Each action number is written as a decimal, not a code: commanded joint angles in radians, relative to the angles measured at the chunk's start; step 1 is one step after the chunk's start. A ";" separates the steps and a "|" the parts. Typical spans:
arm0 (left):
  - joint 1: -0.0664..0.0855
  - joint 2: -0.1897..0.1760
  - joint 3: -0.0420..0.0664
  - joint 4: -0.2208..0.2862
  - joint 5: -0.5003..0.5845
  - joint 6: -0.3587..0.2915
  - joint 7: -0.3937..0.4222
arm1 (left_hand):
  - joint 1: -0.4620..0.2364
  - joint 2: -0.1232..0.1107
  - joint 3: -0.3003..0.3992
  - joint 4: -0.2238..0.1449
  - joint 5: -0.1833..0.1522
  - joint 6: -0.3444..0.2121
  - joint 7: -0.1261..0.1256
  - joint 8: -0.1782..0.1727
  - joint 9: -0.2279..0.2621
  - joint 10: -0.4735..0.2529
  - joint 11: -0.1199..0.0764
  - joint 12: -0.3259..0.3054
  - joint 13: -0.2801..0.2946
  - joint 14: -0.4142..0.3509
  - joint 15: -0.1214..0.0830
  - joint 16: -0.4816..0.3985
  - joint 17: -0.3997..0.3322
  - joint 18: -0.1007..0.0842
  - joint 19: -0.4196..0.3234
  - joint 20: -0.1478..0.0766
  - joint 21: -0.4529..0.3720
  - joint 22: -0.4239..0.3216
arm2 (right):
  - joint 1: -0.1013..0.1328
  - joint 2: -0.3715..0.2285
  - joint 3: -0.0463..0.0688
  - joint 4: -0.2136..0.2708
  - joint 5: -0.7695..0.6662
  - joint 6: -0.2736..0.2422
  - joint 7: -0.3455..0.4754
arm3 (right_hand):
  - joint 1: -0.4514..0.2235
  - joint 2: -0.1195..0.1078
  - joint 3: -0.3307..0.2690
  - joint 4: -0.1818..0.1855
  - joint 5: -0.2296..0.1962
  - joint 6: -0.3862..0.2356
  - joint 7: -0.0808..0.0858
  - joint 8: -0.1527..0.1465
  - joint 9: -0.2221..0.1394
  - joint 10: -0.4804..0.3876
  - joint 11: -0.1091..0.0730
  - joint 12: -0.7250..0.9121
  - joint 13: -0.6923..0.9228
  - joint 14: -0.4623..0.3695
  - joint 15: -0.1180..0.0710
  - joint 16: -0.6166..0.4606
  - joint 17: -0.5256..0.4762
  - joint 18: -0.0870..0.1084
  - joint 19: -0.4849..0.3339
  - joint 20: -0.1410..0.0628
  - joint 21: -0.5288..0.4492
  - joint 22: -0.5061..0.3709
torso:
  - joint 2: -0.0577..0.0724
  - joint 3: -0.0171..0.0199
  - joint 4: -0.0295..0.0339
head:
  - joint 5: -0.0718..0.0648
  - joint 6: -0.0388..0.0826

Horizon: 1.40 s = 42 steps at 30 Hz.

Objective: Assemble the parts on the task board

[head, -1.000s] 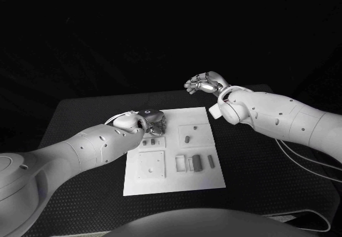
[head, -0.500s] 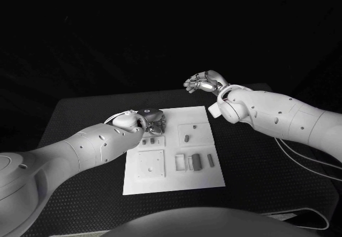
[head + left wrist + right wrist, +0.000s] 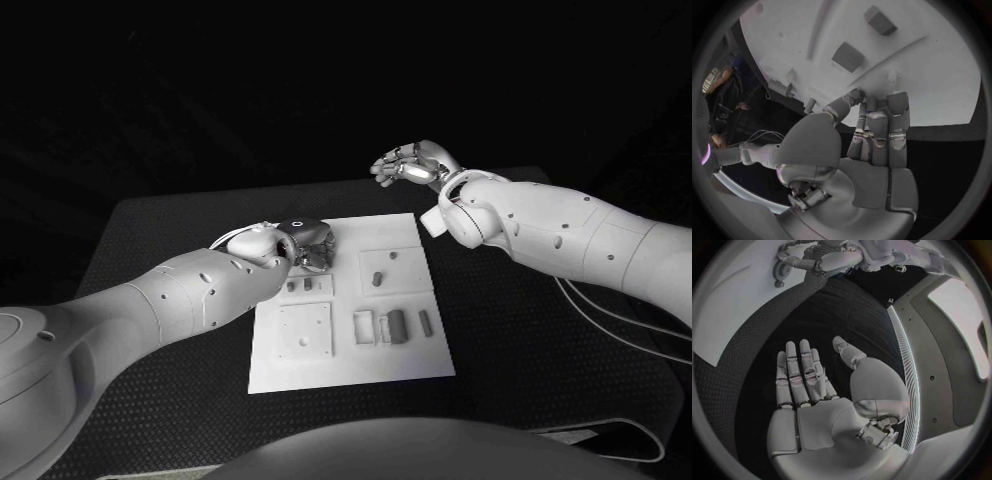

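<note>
— Where are your hands sitting?
— Your left hand [image 3: 306,243] is pressing its fingertips [image 3: 897,98] on the board's [image 3: 408,352] far left corner, holding nothing. Your right hand [image 3: 414,166] is hovering beyond it, fingers spread, empty.
— Parts?
— Parts [image 3: 389,327] are lying mid-board.

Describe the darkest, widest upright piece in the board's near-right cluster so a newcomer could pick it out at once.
Start at the white task board in the middle of the black table. On its near right part four small parts stand side by side. The one wanted is the third part from the left: darker and broader than the pale frame-like pieces on one side and the thin sliver on the other.
</note>
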 commanded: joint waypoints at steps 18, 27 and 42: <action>-0.021 -0.004 -0.012 0.012 -0.002 0.078 0.042 | 0.008 0.031 0.014 0.001 -0.005 0.039 -0.011 0.020 0.003 0.041 -0.013 0.005 0.006 -0.001 -0.018 0.009 -0.011 0.125 0.000 -0.013 -0.008 0.006 | 0.000 0.004 0.001 -0.003 -0.006 0.006 0.005 | -0.007 0.004 0.002 -0.002 -0.002 -0.008 0.018 -0.005 -0.001 -0.002 0.005 -0.004 0.000 0.000 0.004 -0.005 0.002 0.017 -0.004 0.002 -0.005 0.000 | -0.001 0.0009 0.0001 | -0.007 -0.002; -0.021 -0.004 -0.013 0.004 -0.002 0.076 0.034 | 0.025 0.038 0.036 0.001 -0.013 0.042 -0.012 0.019 0.001 0.046 -0.015 0.002 0.009 -0.001 -0.020 0.009 -0.019 0.120 -0.001 -0.017 -0.014 0.007 | 0.000 0.004 0.001 -0.002 -0.006 0.005 0.005 | -0.007 0.004 0.002 -0.002 -0.002 -0.008 0.018 -0.006 -0.001 -0.002 0.005 -0.004 0.000 0.000 0.004 -0.005 0.002 0.017 -0.004 0.002 -0.005 0.000 | 0.000 0.0005 0.0011 | -0.010 -0.003; -0.026 -0.001 -0.013 -0.001 -0.002 0.062 0.036 | 0.025 0.042 0.044 0.002 -0.014 0.047 -0.013 0.021 0.001 0.052 -0.015 0.000 0.011 -0.002 -0.020 0.010 -0.024 0.116 0.002 -0.019 -0.017 0.008 | 0.000 0.005 0.001 -0.003 -0.006 0.004 0.006 | -0.008 0.004 0.002 -0.001 -0.002 -0.008 0.018 -0.006 -0.002 -0.001 0.005 -0.004 0.000 0.000 0.004 -0.006 0.002 0.017 -0.004 0.002 -0.005 0.000 | -0.001 0.0007 0.0002 | -0.009 -0.004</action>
